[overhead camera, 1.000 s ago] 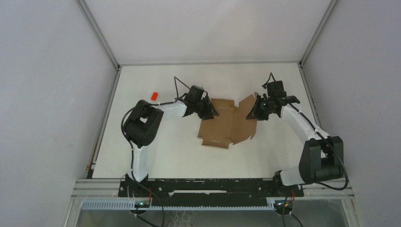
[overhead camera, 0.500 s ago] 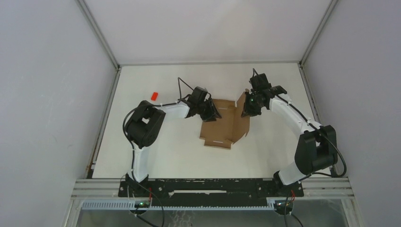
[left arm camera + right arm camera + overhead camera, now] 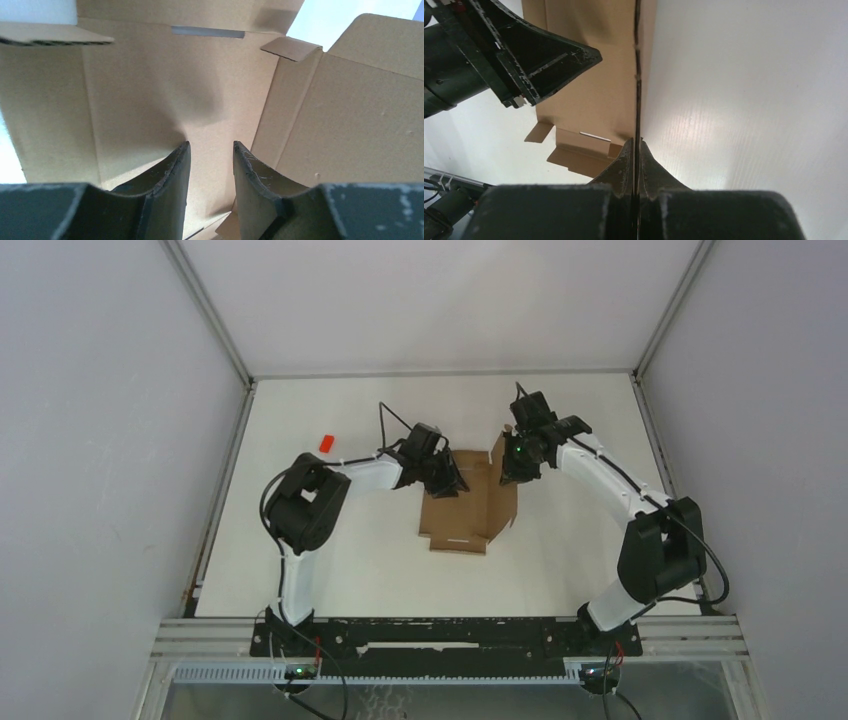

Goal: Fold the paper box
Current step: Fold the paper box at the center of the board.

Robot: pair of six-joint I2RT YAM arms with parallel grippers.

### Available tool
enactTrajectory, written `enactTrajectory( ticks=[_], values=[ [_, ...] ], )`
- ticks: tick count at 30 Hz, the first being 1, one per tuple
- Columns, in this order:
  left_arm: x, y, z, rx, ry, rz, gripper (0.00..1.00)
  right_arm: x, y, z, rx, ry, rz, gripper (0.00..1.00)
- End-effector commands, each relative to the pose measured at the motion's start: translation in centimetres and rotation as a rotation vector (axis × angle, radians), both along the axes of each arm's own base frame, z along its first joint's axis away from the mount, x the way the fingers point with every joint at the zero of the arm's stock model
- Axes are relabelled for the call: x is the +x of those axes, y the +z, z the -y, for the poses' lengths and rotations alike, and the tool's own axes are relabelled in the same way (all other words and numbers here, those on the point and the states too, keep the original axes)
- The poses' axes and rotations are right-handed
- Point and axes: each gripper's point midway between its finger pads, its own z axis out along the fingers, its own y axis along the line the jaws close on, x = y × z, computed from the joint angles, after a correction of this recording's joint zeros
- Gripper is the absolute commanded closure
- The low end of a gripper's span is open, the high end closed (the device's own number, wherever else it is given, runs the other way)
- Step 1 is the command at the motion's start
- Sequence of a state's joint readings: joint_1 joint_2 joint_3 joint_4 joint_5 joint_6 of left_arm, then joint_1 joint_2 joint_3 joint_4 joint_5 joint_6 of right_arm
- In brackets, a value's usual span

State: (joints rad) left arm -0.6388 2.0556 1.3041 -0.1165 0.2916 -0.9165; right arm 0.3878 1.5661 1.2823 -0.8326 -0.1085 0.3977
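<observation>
The white desk (image 3: pixel 350 560) carries the paper box (image 3: pixel 470 505) near its centre. The brown sheet lies mostly flat, with the flap on its 3 o'clock side stood upright. The right hand (image 3: pixel 504 476) is clamped tight on that flap's edge, at the box's 1 o'clock. The left hand (image 3: pixel 447 483), fingers apart, points down over the base panel at the box's 10 o'clock. A small red block (image 3: pixel 325 442) lies farther out at 10 o'clock, well apart.

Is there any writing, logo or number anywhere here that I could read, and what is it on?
No text can be read in any view.
The paper box: plain brown cardboard, no print on the faces shown.
The red block: too small to tell any marking.
</observation>
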Motion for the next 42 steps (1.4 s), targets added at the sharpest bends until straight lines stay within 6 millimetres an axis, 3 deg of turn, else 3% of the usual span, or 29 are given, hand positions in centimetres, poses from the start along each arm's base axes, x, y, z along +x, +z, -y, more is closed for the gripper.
enactTrajectory(
  ticks=[1,5,10,17,21,25,28,31,34,38,42],
  values=[
    [-0.7,-0.3,0.9,0.031,-0.044,0.005,0.58,2.4,2.9,-3.4,0.079,0.071,0.110,1.00],
    [-0.6,0.7,0.9,0.025,-0.053,0.026,0.58,2.4,2.5,-2.7,-0.012,0.065,0.089,1.00],
    [-0.7,4.0,0.6,0.007,-0.075,0.089,0.57,2.6,3.7,-0.4,-0.134,0.044,0.116,1.00],
    [-0.2,12.5,-1.9,-0.049,-0.066,0.236,0.52,2.6,8.5,2.3,-0.281,0.050,0.190,1.00],
    [0.0,18.2,-4.4,-0.085,-0.033,0.340,0.50,2.3,10.9,3.1,-0.386,0.071,0.210,1.00],
    [-0.2,21.7,-7.6,-0.100,0.018,0.407,0.47,1.7,12.5,3.2,-0.530,0.121,0.212,1.00],
    [-0.4,21.6,-9.7,-0.086,0.049,0.412,0.46,1.1,12.6,2.4,-0.622,0.188,0.223,1.00],
    [-0.8,20.2,-10.9,-0.079,0.062,0.396,0.45,0.5,12.0,1.2,-0.689,0.239,0.224,1.00],
    [-1.4,18.9,-11.6,-0.079,0.065,0.382,0.45,0.0,10.8,-0.1,-0.744,0.293,0.217,1.00],
    [-2.2,18.0,-12.6,-0.071,0.072,0.371,0.45,-1.0,10.7,-1.9,-0.800,0.367,0.261,1.00],
    [-2.8,18.1,-13.2,-0.071,0.080,0.386,0.45,-1.3,10.6,-2.0,-0.894,0.354,0.287,1.00]
  ],
)
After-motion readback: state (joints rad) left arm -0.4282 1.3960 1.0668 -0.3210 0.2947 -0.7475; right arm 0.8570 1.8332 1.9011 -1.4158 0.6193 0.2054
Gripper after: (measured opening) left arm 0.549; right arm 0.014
